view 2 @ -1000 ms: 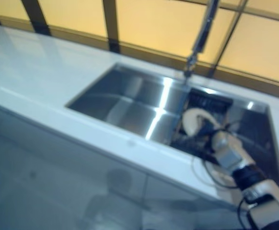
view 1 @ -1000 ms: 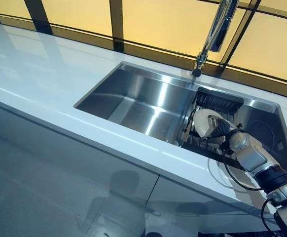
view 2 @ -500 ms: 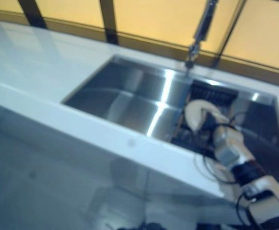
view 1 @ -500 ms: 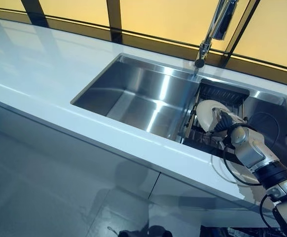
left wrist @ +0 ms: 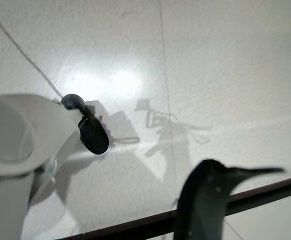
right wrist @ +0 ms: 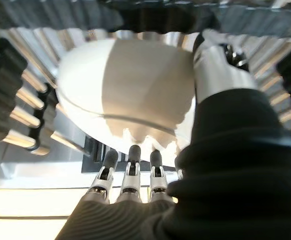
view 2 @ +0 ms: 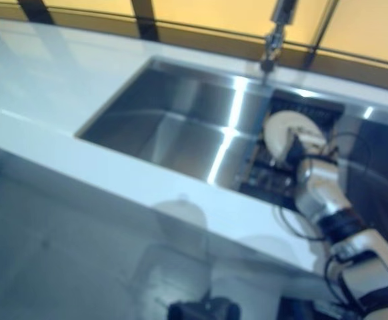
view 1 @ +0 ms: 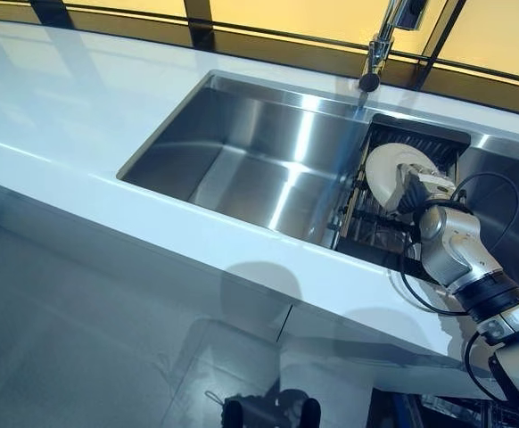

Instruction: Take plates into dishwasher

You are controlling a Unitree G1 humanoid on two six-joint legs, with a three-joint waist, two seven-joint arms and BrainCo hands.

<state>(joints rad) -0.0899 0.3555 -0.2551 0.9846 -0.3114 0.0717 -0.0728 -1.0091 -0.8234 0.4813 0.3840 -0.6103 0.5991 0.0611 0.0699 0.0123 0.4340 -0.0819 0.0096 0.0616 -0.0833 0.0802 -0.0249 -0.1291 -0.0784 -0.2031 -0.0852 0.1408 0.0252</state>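
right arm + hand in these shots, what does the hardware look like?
Silver-grey jointed arm with a black band near the wrist. The right hand has a dark ribbed cover over its palm, and silver fingers with dark tips. Thin black cables loop beside the forearm.

The plate [view 1: 391, 174] is white. The sink [view 1: 242, 160] is shiny silver, and so is the tap [view 1: 380, 45]. The rack [view 1: 375, 227] is black with silver bars. The counter [view 1: 72, 116] is white. The right hand [right wrist: 220, 95] is silver with a dark ribbed cover.
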